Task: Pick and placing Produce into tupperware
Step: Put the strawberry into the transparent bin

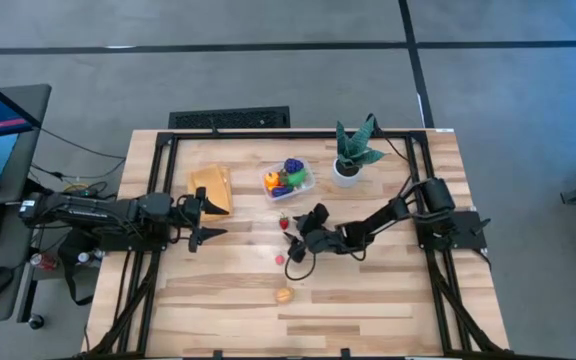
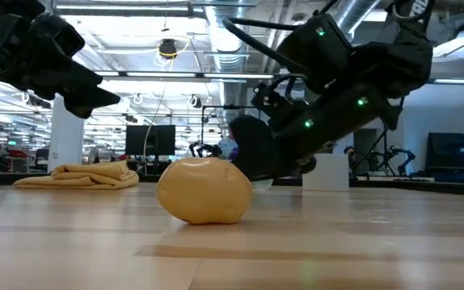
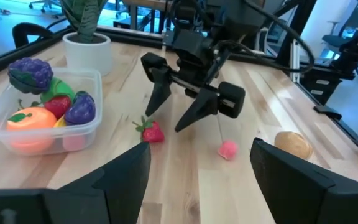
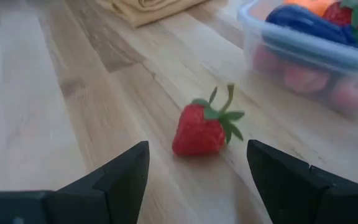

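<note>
We see the right gripper (image 1: 298,236) with its fingers (image 3: 158,93) spread and empty — poised just beside a small red toy strawberry (image 4: 199,129) lying on the wooden tabletop (image 1: 368,300). Near it sits the clear plastic rectangular tub (image 1: 288,179), already holding fruit. A pink bit (image 3: 228,149) and a tan piece (image 1: 284,295) lie loose. The left gripper (image 1: 204,219) waits with fingers released near a folded tan-yellow cloth (image 1: 211,186).

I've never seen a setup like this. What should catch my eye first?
Probably the right gripper, jaws open, poised over a red strawberry mid-table. Just beyond it sits the clear tub, already holding colourful toy produce. A tan potato-like piece lies alone near the front edge, and the left gripper waits, open, by the yellow cloth.
</note>
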